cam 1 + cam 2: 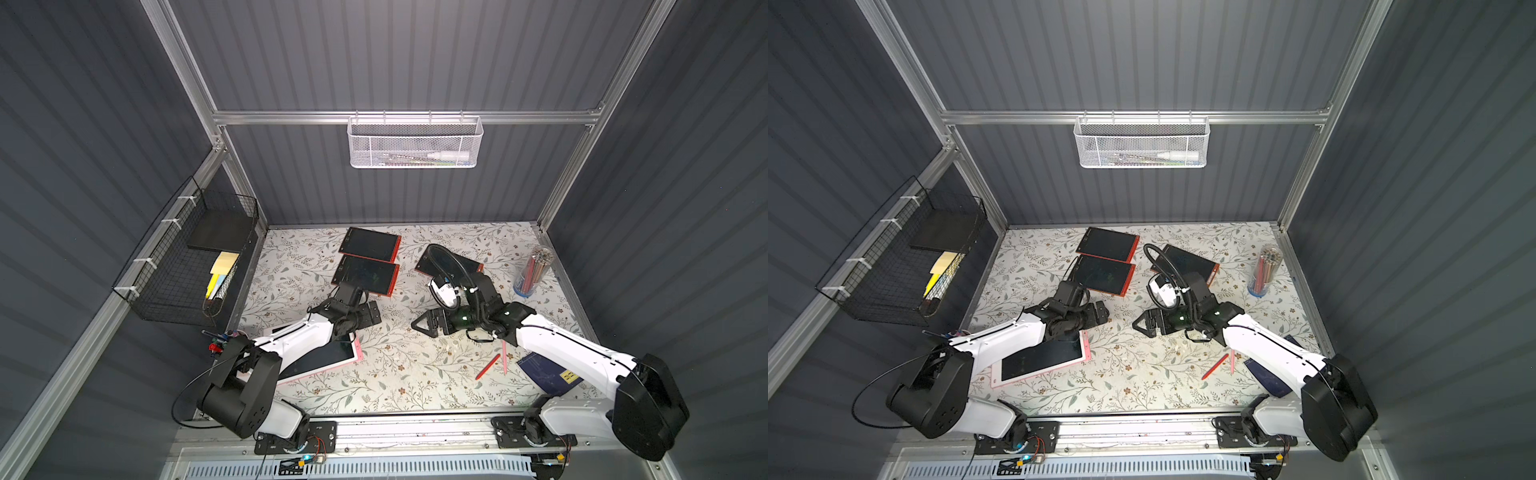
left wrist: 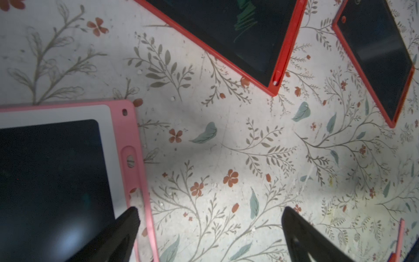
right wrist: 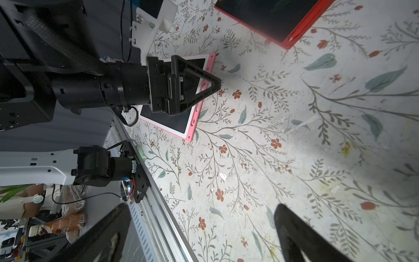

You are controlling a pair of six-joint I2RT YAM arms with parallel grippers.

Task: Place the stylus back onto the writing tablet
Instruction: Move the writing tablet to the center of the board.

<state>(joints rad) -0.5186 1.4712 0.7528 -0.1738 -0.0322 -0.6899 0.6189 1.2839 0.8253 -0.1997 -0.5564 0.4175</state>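
Note:
Two loose styluses lie on the floral table just ahead of my right arm: a red stylus (image 1: 488, 367) (image 1: 1215, 367) and, close beside it, a pink stylus (image 1: 504, 357) (image 1: 1232, 361). A pink writing tablet (image 1: 324, 359) (image 1: 1042, 359) (image 2: 56, 170) lies at the front left, partly under my left arm, and its side slot (image 2: 133, 163) holds nothing. My left gripper (image 1: 371, 314) (image 2: 209, 217) hovers open and empty beside that tablet's edge. Near the table's middle my right gripper (image 1: 417, 326) (image 3: 201, 217) is open and empty, turned away from the styluses.
Three red tablets (image 1: 370, 243) (image 1: 365, 274) (image 1: 473, 264) lie at the back; one has a red stylus docked in its edge (image 2: 288, 45). A clear pencil cup (image 1: 532, 272) stands at the right, a blue notebook (image 1: 548, 374) under my right arm. A black wire basket (image 1: 187, 257) hangs on the left wall.

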